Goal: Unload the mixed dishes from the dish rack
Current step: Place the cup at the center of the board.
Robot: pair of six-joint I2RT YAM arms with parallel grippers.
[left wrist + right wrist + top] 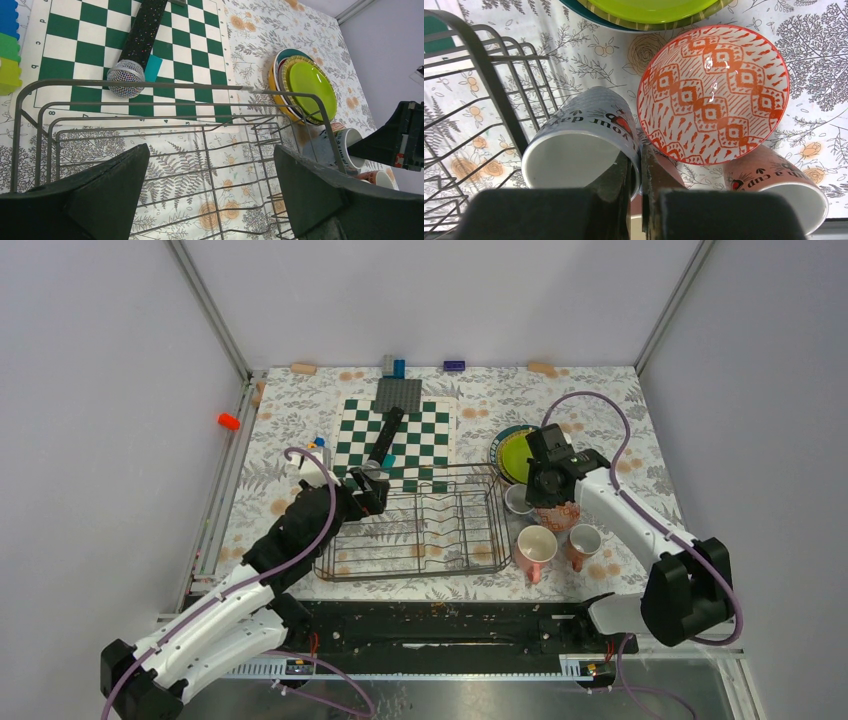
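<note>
Black fingers [100, 200] of the left hand [210, 149] fill the bottom of the left wrist view, spread wide apart and holding nothing. That hand hangs over the left end of the dish rack [410, 575], a dark wire basket near the middle of the table [290, 420]. The table's leaf-print cloth shows through its wires. Just behind the rack lies a green-and-white checkered board [400, 430], and a microphone [127, 77] rests on it with its mesh head toward the rack. Coloured foam blocks [7, 50] sit at the board's left edge.

All the dishes in view stand on the table to the right of the rack. A grey cup [579, 150] with lettering is just beside the rack's right end, mouth up. The right hand [638, 160] is pressed together on the cup's rim, one finger inside and one outside. From this close view it is hard to tell whether the cup rests on the table or is raised a little. A patterned bowl [713, 95], red on white, sits next to the cup and seems to touch it. A salmon mug [774, 185] stands nearer the arms, and a pink mug [535, 550] stands to its left by the rack's near right corner. Beyond the bowl lie the plates [515, 452] in one stack, the lime-green one on top.
</note>
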